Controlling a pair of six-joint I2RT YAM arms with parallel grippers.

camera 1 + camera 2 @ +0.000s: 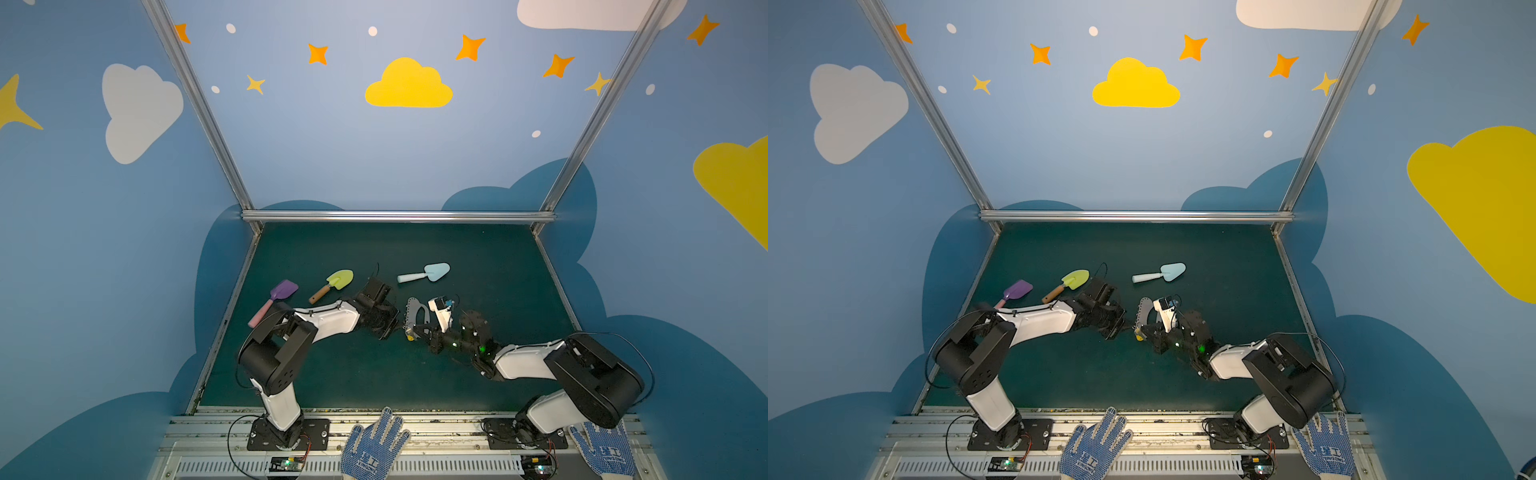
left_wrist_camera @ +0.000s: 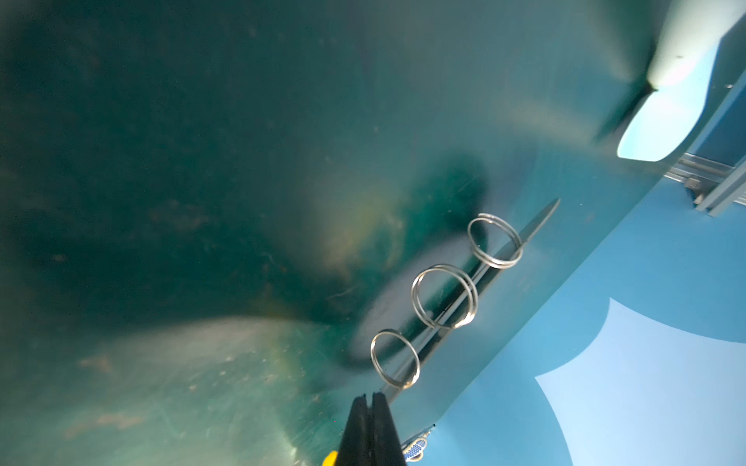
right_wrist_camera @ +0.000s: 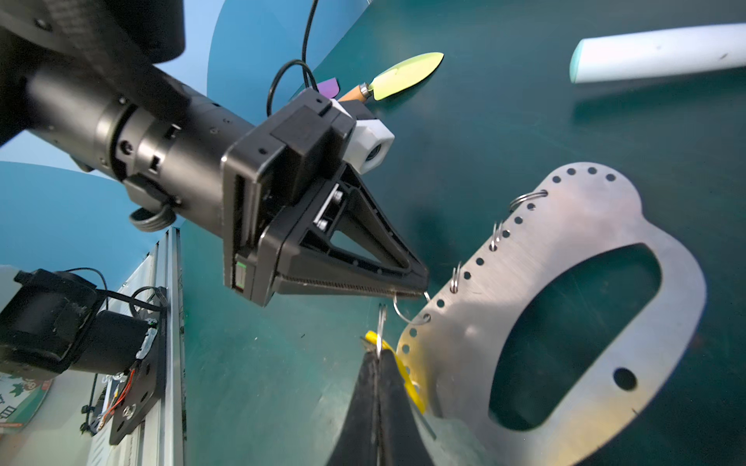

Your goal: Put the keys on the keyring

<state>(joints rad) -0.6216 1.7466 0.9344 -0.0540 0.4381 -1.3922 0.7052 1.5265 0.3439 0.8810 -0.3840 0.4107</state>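
While both pairs of jaws are pinched shut, keys and keyring meet near mid-mat.
On the green mat (image 1: 374,374), the grey keyring (image 1: 412,309) sits near centre in both top views, with a pale blue toy shovel (image 1: 428,272) at its 12 o'clock. At its 8 o'clock the left gripper (image 3: 422,289) has its jaws closed tight on a small metal ring (image 3: 408,314) threaded through an edge hole. At its 6 o'clock the right gripper (image 3: 378,355) clamps the keys (image 3: 405,373). Their split ring pokes past the tips and the yellow tag lies just beside the plate's edge.
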